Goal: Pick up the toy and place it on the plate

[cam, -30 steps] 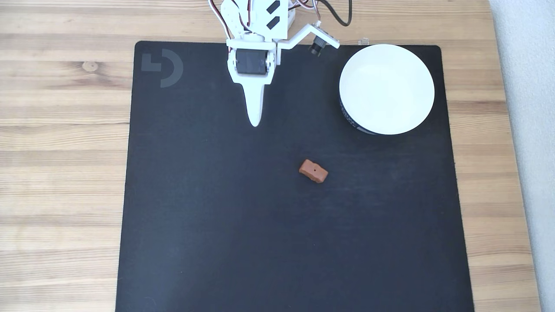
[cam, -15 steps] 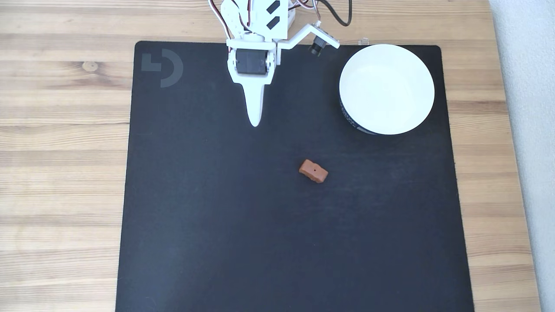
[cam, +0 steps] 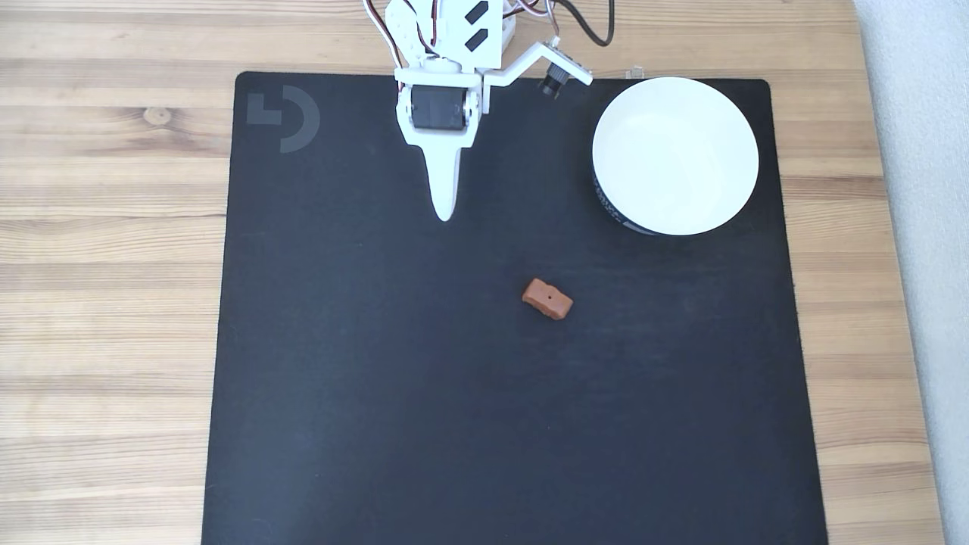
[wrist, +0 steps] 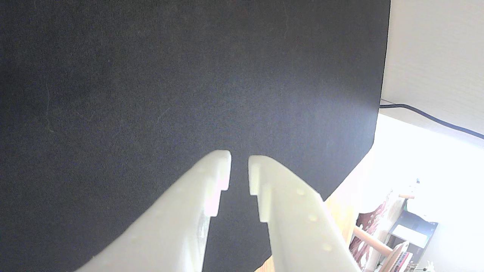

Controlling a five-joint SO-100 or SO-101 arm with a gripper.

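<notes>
1. The toy lies flat on the black mat, a little right of the mat's middle in the fixed view, turned at a slant so that its long axis runs from upper left to lower right

2. The plate sits at the mat's upper right corner in that view, well apart from the toy; its white inside is bare and a strip of its dark outer side shows along the lower left edge

3. The gripper hangs near the top of the mat, up and left of the toy and well apart from it. In the wrist view the gripper has its two white fingers nearly together, with only a narrow slit between the tips and nothing held

4. Handling, as a judgement: the toy looks small, rigid and light, so it should lift easily but could skid or twist on the mat if one finger meets it before the other

5. The best hold is probably across the short width, on the two long flat sides, low down near the mat. The chamfered corners look like poor places to pinch, since the piece could squirt out

6. The jaws would need to open wider than the toy's width and turn to match its slant

7. The plate's shallow bowl should keep a gently released piece from rolling off
</notes>
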